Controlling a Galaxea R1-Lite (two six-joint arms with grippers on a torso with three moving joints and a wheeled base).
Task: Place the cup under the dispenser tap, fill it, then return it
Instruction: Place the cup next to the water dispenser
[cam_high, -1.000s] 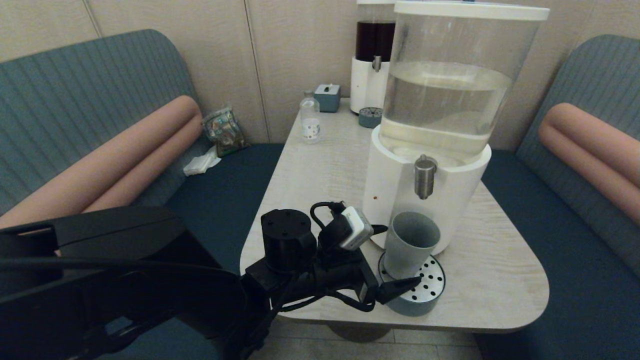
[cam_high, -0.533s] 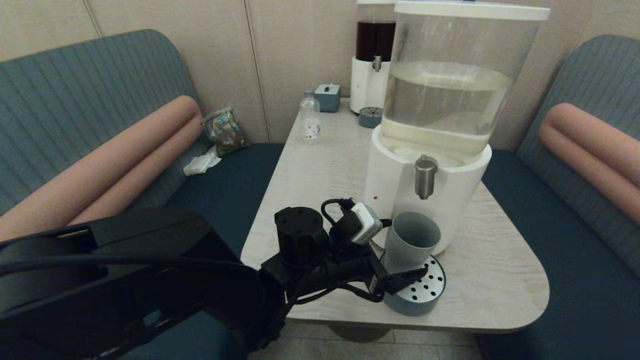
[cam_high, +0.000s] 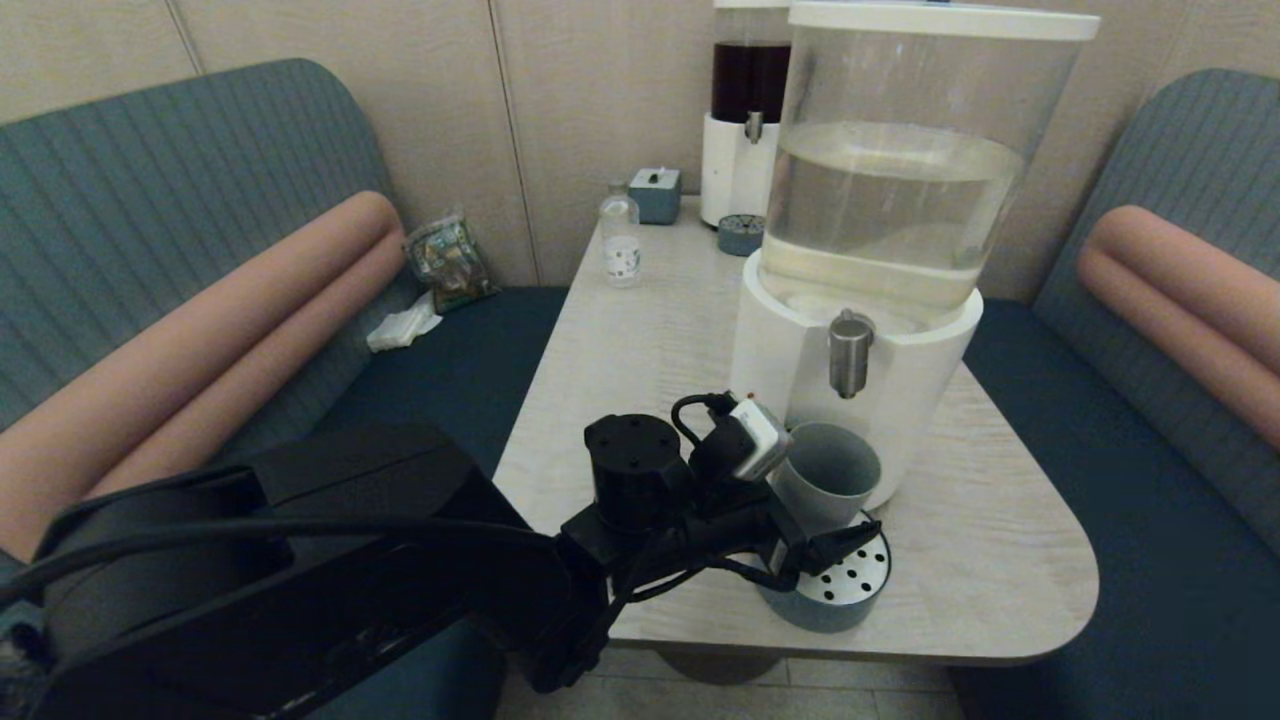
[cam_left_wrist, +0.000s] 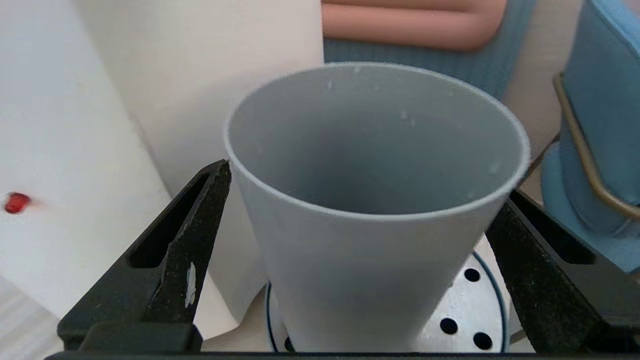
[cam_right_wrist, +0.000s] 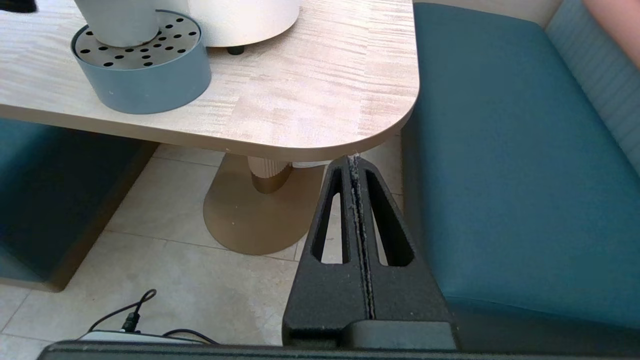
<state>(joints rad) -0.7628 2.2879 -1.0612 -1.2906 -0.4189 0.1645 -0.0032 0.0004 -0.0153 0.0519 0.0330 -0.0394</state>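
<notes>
Setting: booth tabletop (cam_high: 640, 330).
Cup (cam_left_wrist: 372, 200): beneath dispenser tap (cam_high: 848, 358), on drip tray (cam_high: 850, 585).
Left gripper (cam_left_wrist: 360, 245): fingers apart, flanking cup.
Right gripper (cam_right_wrist: 356, 165): closed, below tabletop.
Progress: placed; return remains.

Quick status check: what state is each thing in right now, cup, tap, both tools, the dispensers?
cup: upright on the drip tray, under the tap, some liquid inside
tap: no stream visible
left tool: open, fingers either side of the cup
right tool: shut, parked below the table edge
big dispenser: partly full, pale liquid
far dispenser: dark liquid
</notes>
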